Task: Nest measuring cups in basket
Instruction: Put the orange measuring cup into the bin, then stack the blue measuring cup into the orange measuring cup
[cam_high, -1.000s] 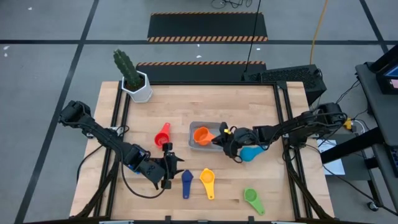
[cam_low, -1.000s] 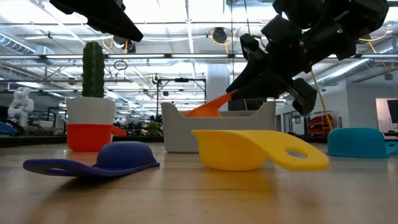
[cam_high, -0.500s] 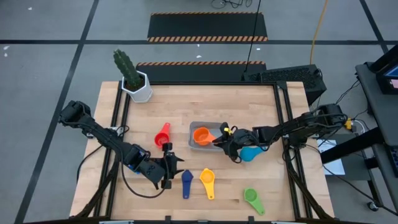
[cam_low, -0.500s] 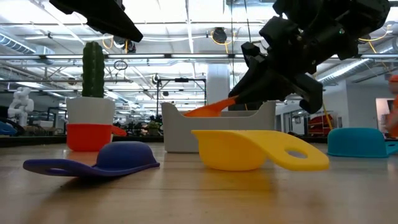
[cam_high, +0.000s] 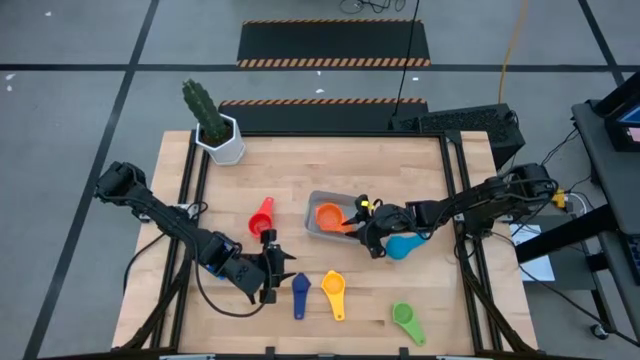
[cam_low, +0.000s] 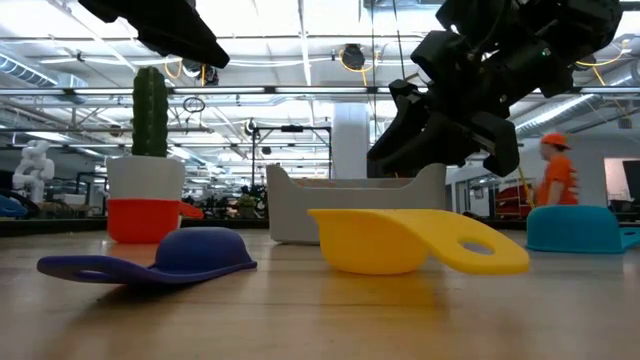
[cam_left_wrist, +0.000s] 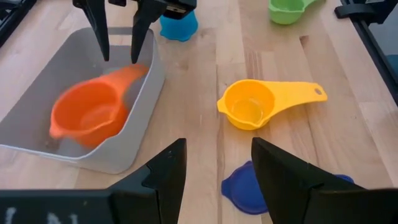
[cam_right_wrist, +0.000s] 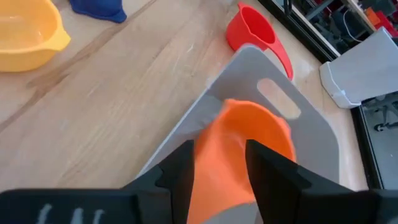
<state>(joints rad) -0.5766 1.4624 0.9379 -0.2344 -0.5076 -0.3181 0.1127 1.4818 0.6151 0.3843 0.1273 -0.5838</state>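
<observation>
The orange measuring cup (cam_left_wrist: 87, 115) lies in the grey basket (cam_high: 318, 232) at the table's middle, bowl up, handle (cam_left_wrist: 127, 78) toward the right wall. My right gripper (cam_left_wrist: 118, 56) hangs open over that end of the basket, a finger on either side of the handle, apart from it. My left gripper (cam_high: 272, 272) waits open above the table near the front left, with nothing between its fingers. On the table lie the red cup (cam_high: 262, 215), the navy cup (cam_high: 300, 293), the yellow cup (cam_high: 333, 292), the green cup (cam_high: 405, 320) and the light blue cup (cam_high: 400, 247).
A white pot with a cactus (cam_high: 222, 140) stands at the far left corner. The navy and yellow cups lie close in front of my left gripper. Bare wood shows at the far right of the table. A person in orange (cam_low: 553, 170) walks in the room beyond.
My right gripper has rolled at the wrist and opened, letting go of the orange cup's handle. The cup, which hung tilted with its handle sticking up over the basket's rim, has dropped down into the basket.
</observation>
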